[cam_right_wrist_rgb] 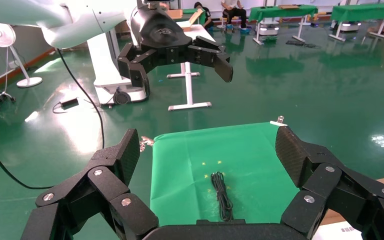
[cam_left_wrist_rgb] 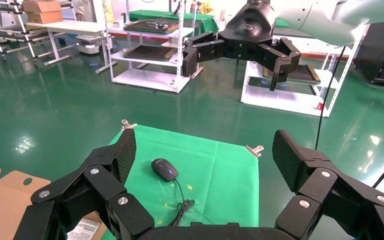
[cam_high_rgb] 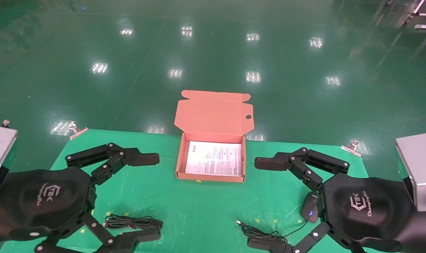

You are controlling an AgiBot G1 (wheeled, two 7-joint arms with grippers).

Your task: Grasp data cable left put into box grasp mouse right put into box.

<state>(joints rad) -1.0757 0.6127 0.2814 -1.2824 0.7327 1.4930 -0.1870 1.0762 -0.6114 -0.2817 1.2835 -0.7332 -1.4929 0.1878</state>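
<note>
The box (cam_high_rgb: 209, 177) stands open at the table's far middle, lid flap up, with a white printed sheet on its bottom. The data cable (cam_high_rgb: 133, 222), a coiled black bundle, lies near the front left; it also shows in the right wrist view (cam_right_wrist_rgb: 221, 196). The mouse (cam_high_rgb: 310, 207) lies at the front right, partly under my right hand, its thin cord (cam_high_rgb: 258, 232) trailing left; it also shows in the left wrist view (cam_left_wrist_rgb: 164, 169). My left gripper (cam_high_rgb: 153, 196) hovers open above the cable. My right gripper (cam_high_rgb: 258, 203) hovers open above the mouse's cord. Both are empty.
A green cloth (cam_high_rgb: 198, 207) covers the table, held by metal clips (cam_high_rgb: 77, 130) at its far corners. Beyond the table's edge is glossy green floor. Racks and tables stand far off in the wrist views.
</note>
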